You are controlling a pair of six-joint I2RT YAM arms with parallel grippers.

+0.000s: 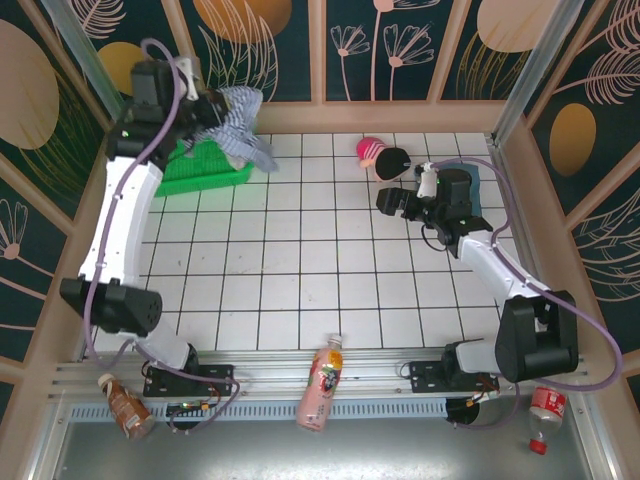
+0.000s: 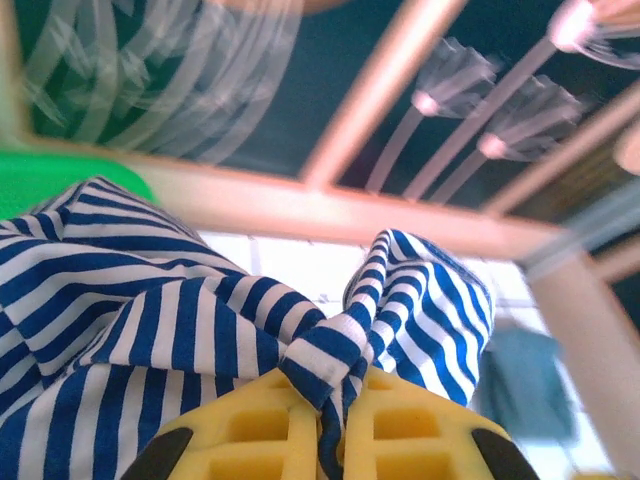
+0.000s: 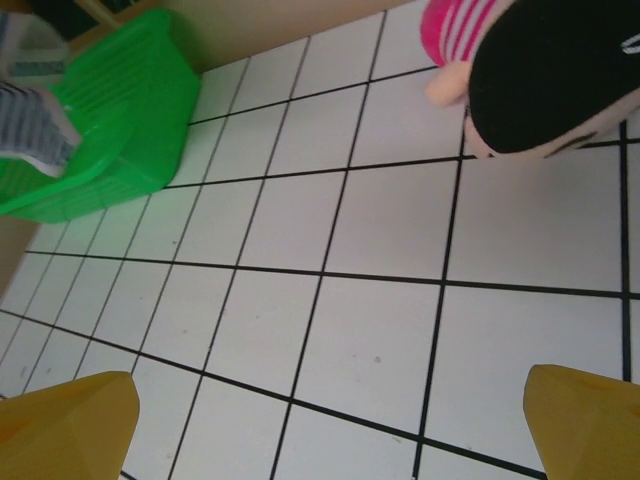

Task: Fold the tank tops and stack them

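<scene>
Striped tank top (image 2: 200, 330) hung clamped in your left gripper (image 2: 325, 415) above the green basket (image 1: 205, 168), so you were seemingly fetching it out and next needed open tile to spread it, while your right gripper (image 3: 330, 420) hovered agape, blue-grey top (image 1: 478, 185) just behind it.

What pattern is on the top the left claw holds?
Navy-and-white stripes. The striped tank top, pinched in the left claw, shows best in the left wrist view.
</scene>
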